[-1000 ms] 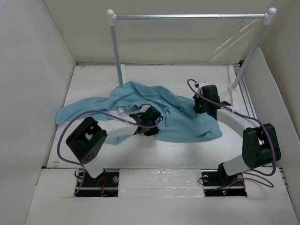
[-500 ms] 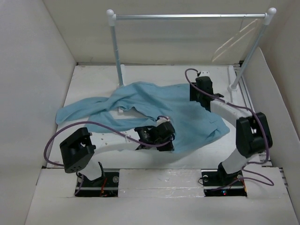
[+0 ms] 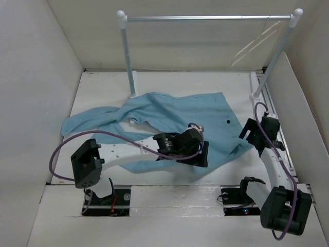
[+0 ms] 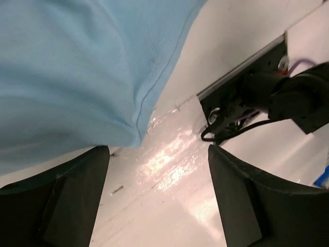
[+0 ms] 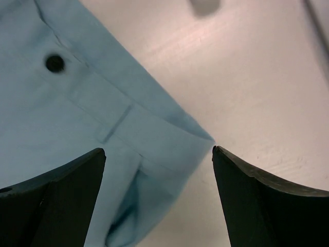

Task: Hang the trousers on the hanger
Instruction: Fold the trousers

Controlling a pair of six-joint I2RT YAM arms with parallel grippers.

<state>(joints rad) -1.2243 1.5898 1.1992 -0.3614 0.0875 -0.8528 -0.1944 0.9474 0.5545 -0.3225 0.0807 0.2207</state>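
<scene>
While the trousers (image 3: pixel 169 110) lie on the table (image 3: pixel 103 92), my left gripper (image 4: pixel 159 195) and right gripper (image 5: pixel 159 195) gape empty; the hanger (image 3: pixel 255 45) at one o'clock hangs bare.

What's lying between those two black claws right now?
The waist end of the trousers, spread flat on the table, fills the stretch between the left gripper and the right gripper. The top view shows it best.

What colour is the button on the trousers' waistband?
The button is black, against the light blue trousers; clearest in the right wrist view.
</scene>
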